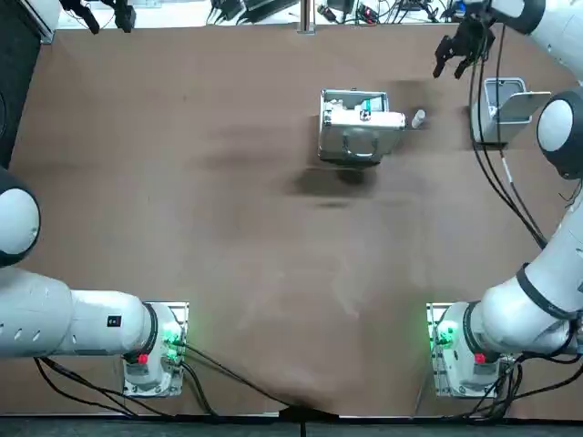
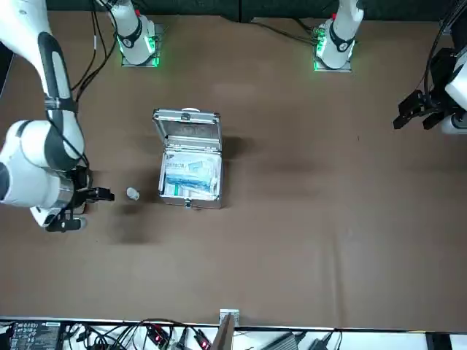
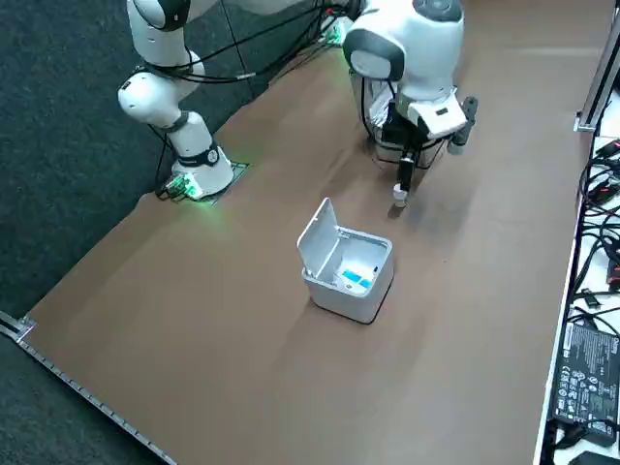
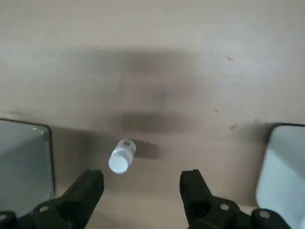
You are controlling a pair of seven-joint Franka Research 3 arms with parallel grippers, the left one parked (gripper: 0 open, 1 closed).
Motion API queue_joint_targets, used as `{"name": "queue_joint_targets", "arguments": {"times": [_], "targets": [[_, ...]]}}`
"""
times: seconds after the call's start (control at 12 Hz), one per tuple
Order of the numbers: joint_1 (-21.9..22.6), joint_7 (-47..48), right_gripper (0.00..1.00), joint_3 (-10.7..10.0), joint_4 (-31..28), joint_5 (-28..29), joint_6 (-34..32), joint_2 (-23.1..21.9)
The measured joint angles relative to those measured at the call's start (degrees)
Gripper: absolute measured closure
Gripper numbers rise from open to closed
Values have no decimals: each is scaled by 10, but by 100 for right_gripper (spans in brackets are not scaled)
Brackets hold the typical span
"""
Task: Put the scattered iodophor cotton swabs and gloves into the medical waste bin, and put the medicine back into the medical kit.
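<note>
A small white medicine bottle stands on the brown table between the open metal medical kit and the grey waste bin. My right gripper hovers above the table just beyond the bottle, open and holding nothing. Through the wrist camera the bottle stands upright just ahead of the gap between my fingers, with the kit wall on one side and the bin on the other. The bin has its lid up, and blue and white items lie inside.
The kit stands with its lid raised and holds white and blue packets. The table's far edge with cables runs some way behind my gripper. The right arm's cables hang past the bin.
</note>
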Motion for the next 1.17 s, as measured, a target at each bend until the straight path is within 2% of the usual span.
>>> {"name": "queue_joint_targets", "arguments": {"times": [0.08,0.17,0.67,0.83,1.17], "targets": [[7,15,1,2,-53,8,63,-10],[9,22,1,5,-77,14,93,-15],[30,43,2,11,-188,18,224,-27],[32,43,3,11,-214,18,251,-27],[36,43,5,11,-225,18,255,-27]]}}
